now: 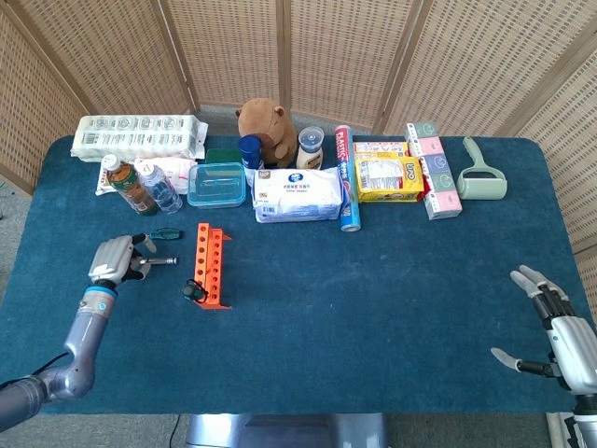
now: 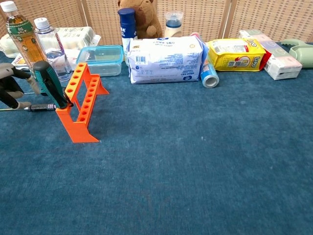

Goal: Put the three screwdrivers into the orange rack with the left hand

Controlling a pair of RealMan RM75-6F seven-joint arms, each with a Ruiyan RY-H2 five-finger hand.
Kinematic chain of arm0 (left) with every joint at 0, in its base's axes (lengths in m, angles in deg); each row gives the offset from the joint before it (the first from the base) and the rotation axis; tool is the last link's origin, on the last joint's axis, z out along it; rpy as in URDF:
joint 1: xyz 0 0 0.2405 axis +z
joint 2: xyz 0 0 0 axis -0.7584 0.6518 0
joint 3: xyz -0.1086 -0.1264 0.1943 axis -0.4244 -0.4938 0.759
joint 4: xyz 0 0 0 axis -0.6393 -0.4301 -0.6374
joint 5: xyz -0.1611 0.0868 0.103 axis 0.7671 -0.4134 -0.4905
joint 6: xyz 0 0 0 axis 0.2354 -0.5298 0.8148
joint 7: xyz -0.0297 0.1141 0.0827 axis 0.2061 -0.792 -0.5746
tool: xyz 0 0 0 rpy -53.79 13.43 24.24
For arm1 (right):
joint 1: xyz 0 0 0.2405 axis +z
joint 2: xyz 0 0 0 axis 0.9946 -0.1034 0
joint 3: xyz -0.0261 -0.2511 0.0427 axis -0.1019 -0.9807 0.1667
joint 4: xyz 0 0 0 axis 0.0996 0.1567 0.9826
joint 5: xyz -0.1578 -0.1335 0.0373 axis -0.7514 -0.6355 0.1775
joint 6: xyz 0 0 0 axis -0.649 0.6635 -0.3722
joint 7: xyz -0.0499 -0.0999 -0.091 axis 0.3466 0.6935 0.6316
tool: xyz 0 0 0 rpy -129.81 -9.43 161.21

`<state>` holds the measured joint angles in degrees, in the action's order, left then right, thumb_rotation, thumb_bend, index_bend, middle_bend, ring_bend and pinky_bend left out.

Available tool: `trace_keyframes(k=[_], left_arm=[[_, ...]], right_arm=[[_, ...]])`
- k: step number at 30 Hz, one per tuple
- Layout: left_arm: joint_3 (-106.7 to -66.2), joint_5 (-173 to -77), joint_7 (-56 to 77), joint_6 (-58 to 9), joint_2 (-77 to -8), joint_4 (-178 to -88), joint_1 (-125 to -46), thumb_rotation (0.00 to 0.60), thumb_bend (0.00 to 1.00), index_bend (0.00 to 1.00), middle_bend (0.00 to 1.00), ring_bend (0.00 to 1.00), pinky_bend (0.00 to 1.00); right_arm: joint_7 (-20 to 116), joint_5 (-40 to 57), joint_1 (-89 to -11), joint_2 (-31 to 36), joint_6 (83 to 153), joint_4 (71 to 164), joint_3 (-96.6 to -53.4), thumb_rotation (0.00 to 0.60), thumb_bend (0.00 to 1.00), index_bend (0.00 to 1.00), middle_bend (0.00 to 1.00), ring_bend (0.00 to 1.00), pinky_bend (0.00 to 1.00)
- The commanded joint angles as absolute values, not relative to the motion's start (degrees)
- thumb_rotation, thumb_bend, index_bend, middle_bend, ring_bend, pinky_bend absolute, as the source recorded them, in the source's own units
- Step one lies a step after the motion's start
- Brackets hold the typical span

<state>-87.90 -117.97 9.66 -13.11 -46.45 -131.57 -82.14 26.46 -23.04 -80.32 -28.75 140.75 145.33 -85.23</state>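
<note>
Near the table's left edge, the left hand closes around the slim black-handled screwdriver, grasp unconfirmed, beside the orange rack. Light, rigid, apt to roll; grip the handle.

Capybara plush (brown) behind wipes pack, w/ bottles left.

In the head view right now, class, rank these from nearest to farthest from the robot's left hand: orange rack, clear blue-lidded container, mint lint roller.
From the left hand:
1. Orange rack, just beside it.
2. Clear blue-lidded container, farther back.
3. Mint lint roller, far across the table.
</note>
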Motion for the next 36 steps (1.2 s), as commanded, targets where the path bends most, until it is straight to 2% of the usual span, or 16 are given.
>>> trace_keyframes(k=[1,20,27,31,36], left_arm=[[-88.35,-116.91,8.33,-12.27,-47.42,-131.01,-82.67,0.6,0.35,0.46,0.97,1.0,1.0],[-90.05,-113.16,2.85,-11.27,-52.0,-128.44,-84.0,0.6,0.36,0.46,0.97,1.0,1.0],[-90.28,-111.63,0.81,-11.19,-53.16,-127.95,-84.15,0.6,0.39,0.48,0.97,1.0,1.0],[-90.46,-110.81,-0.29,-11.47,-53.68,-127.92,-84.15,0.6,0.43,0.55,0.97,1.0,1.0],[-91.17,-110.35,-0.66,-12.04,-53.35,-129.13,-84.06,0.6,0.47,0.6,0.97,1.0,1.0]], right_arm=[[26.3,-23.07,-80.31,-28.8,140.73,145.28,-85.26,0.6,0.02,0.07,0.03,0.0,0.0],[24.63,-22.77,-80.2,-29.15,140.68,144.78,-85.16,0.6,0.02,0.07,0.03,0.0,0.0],[24.3,-22.98,-80.23,-29.24,140.81,144.71,-85.23,0.6,0.02,0.07,0.03,0.0,0.0],[24.2,-23.09,-80.22,-29.24,140.84,144.67,-85.26,0.6,0.02,0.07,0.03,0.0,0.0],[24.08,-23.22,-80.16,-29.25,140.77,144.7,-85.32,0.6,0.02,0.07,0.03,0.0,0.0]])
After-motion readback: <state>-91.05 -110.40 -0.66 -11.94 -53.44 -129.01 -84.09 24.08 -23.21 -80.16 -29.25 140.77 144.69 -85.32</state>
